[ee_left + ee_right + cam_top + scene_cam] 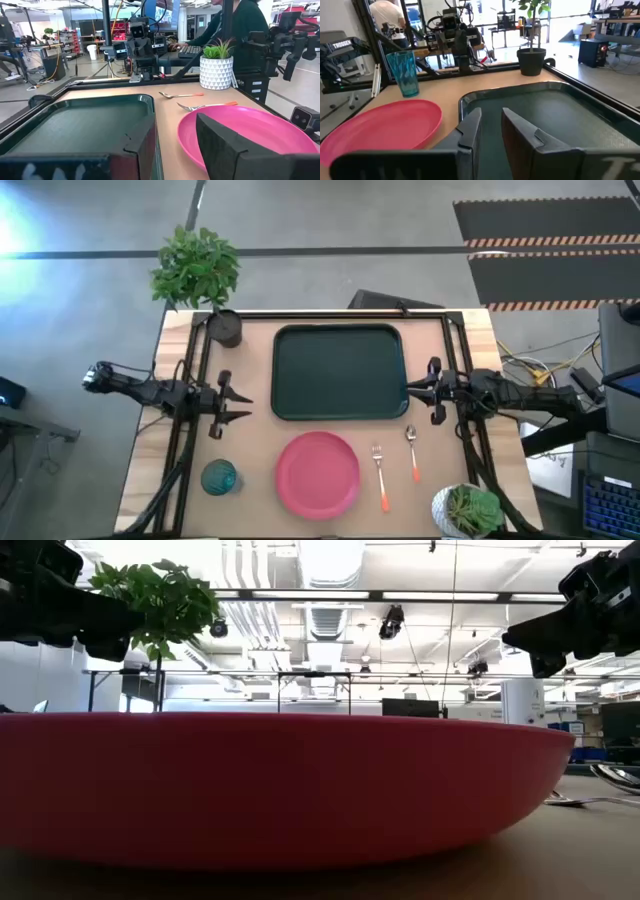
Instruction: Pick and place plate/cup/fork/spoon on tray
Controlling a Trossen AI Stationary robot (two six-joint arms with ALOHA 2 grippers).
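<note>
The dark green tray (340, 372) lies at the table's middle, toward the far side. The pink plate (318, 473) lies flat near the front edge and fills the low view (270, 790). The teal cup (219, 477) stands upright left of the plate and shows in the right wrist view (408, 74). The fork (380, 476) and the spoon (412, 452) lie flat right of the plate. My left gripper (240, 406) hovers open at the tray's left side. My right gripper (412, 391) hovers open at the tray's right edge. Both are empty.
A leafy plant in a dark pot (225, 328) stands at the far left corner. A small plant in a white pot (465, 510) stands at the near right corner. A black frame rail (340, 313) runs along the table's far edge. A person (235, 25) sits beyond the table.
</note>
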